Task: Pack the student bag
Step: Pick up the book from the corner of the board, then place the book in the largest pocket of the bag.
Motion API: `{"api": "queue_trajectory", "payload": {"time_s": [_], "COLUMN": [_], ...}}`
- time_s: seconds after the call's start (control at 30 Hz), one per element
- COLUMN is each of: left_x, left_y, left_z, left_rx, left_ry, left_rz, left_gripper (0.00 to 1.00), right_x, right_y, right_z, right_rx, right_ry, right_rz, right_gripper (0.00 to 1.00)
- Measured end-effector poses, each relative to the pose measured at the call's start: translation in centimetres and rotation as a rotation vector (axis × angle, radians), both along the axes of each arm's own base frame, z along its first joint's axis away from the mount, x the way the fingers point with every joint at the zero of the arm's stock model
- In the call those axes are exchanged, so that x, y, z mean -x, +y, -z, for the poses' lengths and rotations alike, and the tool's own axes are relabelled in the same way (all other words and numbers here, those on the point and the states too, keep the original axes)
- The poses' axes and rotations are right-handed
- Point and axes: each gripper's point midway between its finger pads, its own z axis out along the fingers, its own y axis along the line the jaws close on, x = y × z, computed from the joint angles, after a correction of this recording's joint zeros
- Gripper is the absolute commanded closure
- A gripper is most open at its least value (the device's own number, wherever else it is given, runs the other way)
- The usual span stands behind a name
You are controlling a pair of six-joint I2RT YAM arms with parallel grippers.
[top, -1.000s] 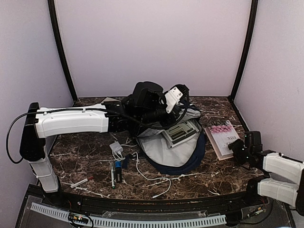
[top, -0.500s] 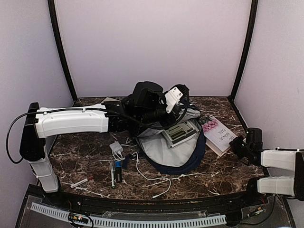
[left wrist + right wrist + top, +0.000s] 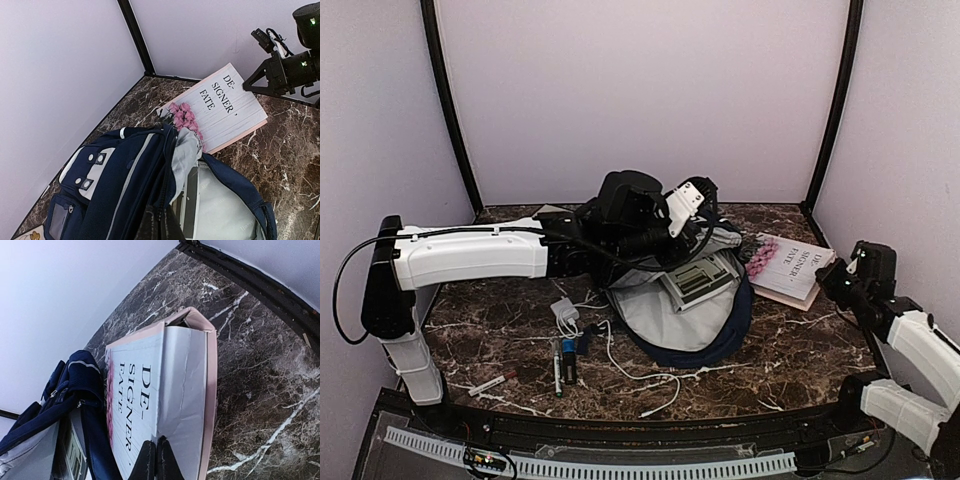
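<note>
The student bag, navy blue with white trim, lies open mid-table with its grey lining showing. My left gripper is shut on the bag's upper opening edge and holds it raised; its fingertips show at the bottom of the left wrist view. A grey-green flat item rests inside the bag. My right gripper is shut on the near edge of a white book with pink flowers and black lettering. The book is tilted up, its far edge by the bag's rim.
Left of the bag lie a white charger with its cable, pens and a red-tipped marker. Booth walls and black corner posts close in the back and sides.
My right gripper has shut on the book and carried it up and toward the back right, tilting it. The left arm and the bag have not moved.
</note>
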Motion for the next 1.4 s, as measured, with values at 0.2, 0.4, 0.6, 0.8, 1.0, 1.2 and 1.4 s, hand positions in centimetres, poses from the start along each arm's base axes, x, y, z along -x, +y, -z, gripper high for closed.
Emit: {"api": "queue_trajectory", "payload": {"time_s": [0.2, 0.4, 0.6, 0.8, 1.0, 1.2, 1.4], "left_x": [-0.5, -0.9, -1.4, -1.7, -3.1, -4.3, -4.8], "left_y": [0.3, 0.6, 0.9, 1.0, 1.0, 0.1, 0.0], "left_z": [0.0, 0.0, -0.1, -0.6, -1.5, -1.5, -1.9], "left_rx": [-0.001, -0.001, -0.007, -0.012, -0.016, -0.030, -0.038], "left_ry": [-0.001, -0.002, -0.011, -0.031, -0.066, -0.095, -0.120], "left_rz": [-0.011, -0.021, -0.032, -0.038, -0.065, -0.084, -0.099], "left_gripper": [1.00, 1.00, 1.00, 1.00, 1.00, 1.00, 1.00], "right_x": [0.7, 1.4, 1.7, 2.2, 4.1, 5.9, 6.9], "right_y": [-0.4, -0.6, -1.4, -1.4, -0.6, 2.0, 5.1], "right_z": [-2.6, -4.1, -7.9, -12.0, -14.0, -15.2, -14.5], "right_rx": [0.060, 0.100, 0.162, 0.173, 0.138, 0.060, -0.058], "right_ry": [-0.008, 0.000, -0.024, -0.094, -0.109, -0.104, -0.069], "right_rz": [-0.005, -0.018, -0.004, -0.002, -0.039, -0.172, -0.325], "right_gripper": [1.00, 1.00, 1.00, 1.00, 1.00, 1.00, 1.00]}}
